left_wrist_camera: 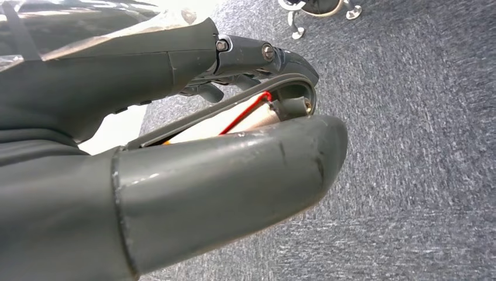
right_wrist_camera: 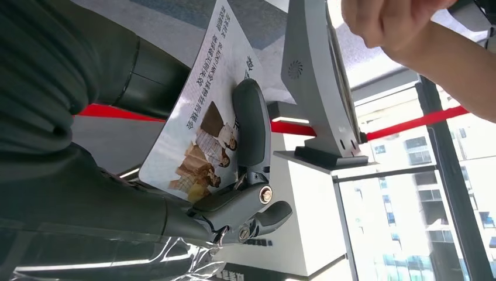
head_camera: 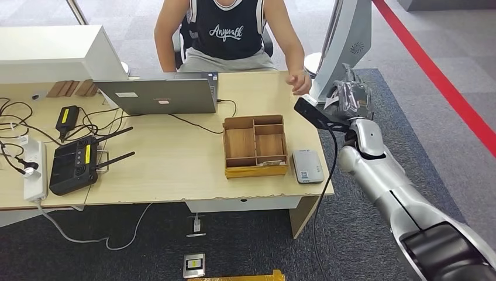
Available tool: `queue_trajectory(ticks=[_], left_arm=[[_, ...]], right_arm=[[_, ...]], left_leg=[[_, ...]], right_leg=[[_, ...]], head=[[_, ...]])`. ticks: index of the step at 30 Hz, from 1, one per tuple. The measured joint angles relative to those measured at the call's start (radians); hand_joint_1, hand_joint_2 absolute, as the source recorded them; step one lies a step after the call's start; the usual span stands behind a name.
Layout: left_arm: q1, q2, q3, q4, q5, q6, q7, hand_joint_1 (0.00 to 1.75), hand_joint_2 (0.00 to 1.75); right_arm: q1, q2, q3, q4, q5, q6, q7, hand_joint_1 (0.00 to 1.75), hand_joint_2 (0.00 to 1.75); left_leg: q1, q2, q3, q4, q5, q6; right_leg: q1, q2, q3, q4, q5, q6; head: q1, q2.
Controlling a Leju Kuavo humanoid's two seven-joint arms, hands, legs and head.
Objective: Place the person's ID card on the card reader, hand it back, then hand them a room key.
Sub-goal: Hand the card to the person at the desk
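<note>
the right hand (head_camera: 351, 96), wrapped in crinkled clear plastic over dark grey fingers, is sitting past the far right corner of the pale wooden desk (head_camera: 169, 170), and in its wrist view it is pinching a flat glossy card (right_wrist_camera: 202, 123) printed with small photos and text between the thick thumb and a darker finger (right_wrist_camera: 251, 126) lying across the card's face. the person's hand (head_camera: 301, 82) is hovering at that same desk corner, just beside the robot's hand, fingers loosely curled. a tall smooth grey stand (head_camera: 345, 41) is rising just behind the right hand. toward the desk's right end a small rounded grey card reader (head_camera: 307, 166) is lying flat, just beside a compartmented wooden tray (head_camera: 255, 145). the left hand (left_wrist_camera: 175, 146) is hanging over speckled grey carpet, its smooth grey thumb and darker fingers drawn close together around a thin pale card edge with a red line, though what it is cannot be told.
</note>
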Motion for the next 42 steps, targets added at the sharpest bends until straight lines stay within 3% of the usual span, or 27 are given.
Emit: queue_trajectory(ticks=[12, 27, 38, 39, 42], left_arm=[[0.0, -0.001, -0.004, 0.0, 0.0, 0.0, 0.002, 0.0, 0.0], [-0.007, -0.001, -0.087, 0.0, -0.001, -0.024, -0.004, 0.0, 0.0], [-0.013, -0.001, -0.132, 0.0, -0.001, -0.037, 0.003, 0.0, 0.0], [-0.013, -0.001, -0.134, 0.0, -0.001, -0.038, 0.002, 0.0, 0.0], [-0.014, -0.001, -0.143, 0.0, -0.001, -0.043, -0.001, 0.0, 0.0]], right_arm=[[-0.029, 0.016, -0.004, -0.003, 0.021, 0.02, -0.038, 1.75, 1.75], [-0.181, 0.181, 0.05, 0.116, 0.083, 0.151, -0.047, 1.75, 1.75], [-0.205, 0.228, 0.078, 0.212, 0.074, 0.149, -0.054, 1.75, 1.75], [-0.205, 0.229, 0.08, 0.22, 0.074, 0.147, -0.054, 1.68, 1.75], [-0.205, 0.23, 0.084, 0.24, 0.073, 0.142, -0.053, 0.38, 1.75]], left_leg=[[0.0, 0.0, -0.001, 0.0, 0.0, 0.0], [0.001, 0.0, -0.001, 0.0, 0.001, -0.001], [0.001, 0.0, -0.001, 0.0, 0.001, -0.001], [0.001, 0.0, -0.001, 0.0, 0.001, -0.001], [0.001, 0.0, -0.001, 0.0, 0.001, -0.001]], right_leg=[[0.0, 0.0, 0.0, 0.0, 0.0, 0.0], [0.001, 0.0, -0.001, 0.001, 0.0, 0.0], [0.001, -0.001, -0.001, 0.001, 0.0, 0.0], [0.001, 0.0, -0.001, 0.001, 0.0, 0.0], [0.001, 0.0, -0.002, 0.001, 0.0, 0.0]], head=[[0.0, 0.0], [0.0, 0.0], [0.0, 0.0], [0.0, 0.0], [0.0, 0.0]])
